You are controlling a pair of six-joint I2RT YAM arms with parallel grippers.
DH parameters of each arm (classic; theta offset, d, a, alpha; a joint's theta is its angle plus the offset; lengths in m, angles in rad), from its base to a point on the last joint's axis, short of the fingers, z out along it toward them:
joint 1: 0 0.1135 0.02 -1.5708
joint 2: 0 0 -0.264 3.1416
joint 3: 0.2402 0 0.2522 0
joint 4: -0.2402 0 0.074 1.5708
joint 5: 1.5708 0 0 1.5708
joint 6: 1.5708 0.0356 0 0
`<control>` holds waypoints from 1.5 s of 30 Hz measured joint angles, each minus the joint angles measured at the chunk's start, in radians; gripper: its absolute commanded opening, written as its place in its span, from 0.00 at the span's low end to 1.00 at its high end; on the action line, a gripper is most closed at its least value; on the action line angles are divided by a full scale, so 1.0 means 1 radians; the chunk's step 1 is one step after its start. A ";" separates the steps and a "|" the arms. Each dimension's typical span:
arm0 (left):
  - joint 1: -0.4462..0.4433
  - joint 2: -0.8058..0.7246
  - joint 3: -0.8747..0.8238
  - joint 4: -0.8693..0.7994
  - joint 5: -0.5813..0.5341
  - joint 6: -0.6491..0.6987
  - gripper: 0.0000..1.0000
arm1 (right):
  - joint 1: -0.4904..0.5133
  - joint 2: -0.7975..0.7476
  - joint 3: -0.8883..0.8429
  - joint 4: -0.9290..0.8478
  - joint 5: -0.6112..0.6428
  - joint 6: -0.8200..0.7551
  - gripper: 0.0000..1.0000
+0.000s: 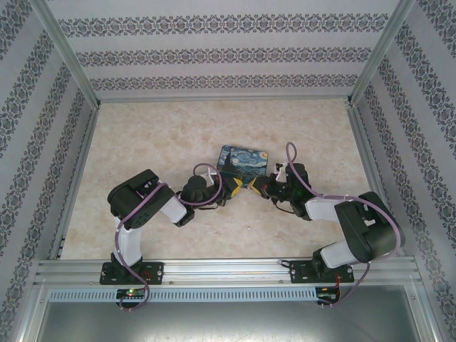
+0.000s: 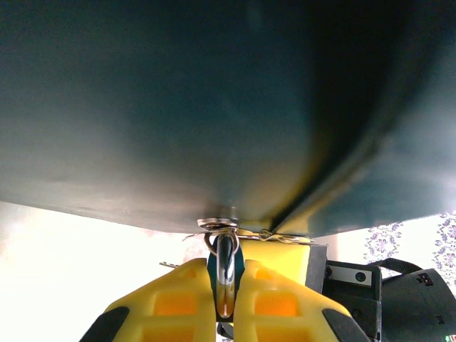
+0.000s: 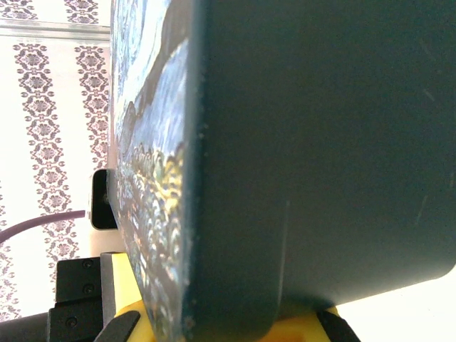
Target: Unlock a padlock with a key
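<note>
padlock (image 2: 225,288) sits clamped between the left claw's (image 2: 226,271) closed fingers, just beneath the box (image 2: 214,107)

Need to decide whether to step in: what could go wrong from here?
1. The left gripper is clamped on the padlock right under the box's edge; a pull could drag or tip the box.
2. The right gripper sits very close to the left one beside the box, so they could bump.
3. The box crowds both wrist cameras, so fine alignment at the lock would be nearly blind.
</note>
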 measured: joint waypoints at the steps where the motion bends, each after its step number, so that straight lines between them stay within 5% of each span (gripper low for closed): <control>1: 0.000 0.000 0.000 0.000 0.000 0.000 0.00 | 0.000 0.000 0.000 0.000 0.000 0.000 0.00; 18: -0.002 -0.001 0.000 0.000 -0.024 -0.008 0.00 | 0.120 -0.064 -0.056 0.041 0.229 0.130 0.00; 35: -0.005 -0.017 0.007 0.012 -0.056 -0.012 0.00 | 0.151 -0.004 -0.064 0.209 0.249 0.333 0.00; 45: -0.003 -0.016 0.006 0.009 -0.082 -0.012 0.00 | 0.143 0.041 -0.045 0.241 0.233 0.317 0.00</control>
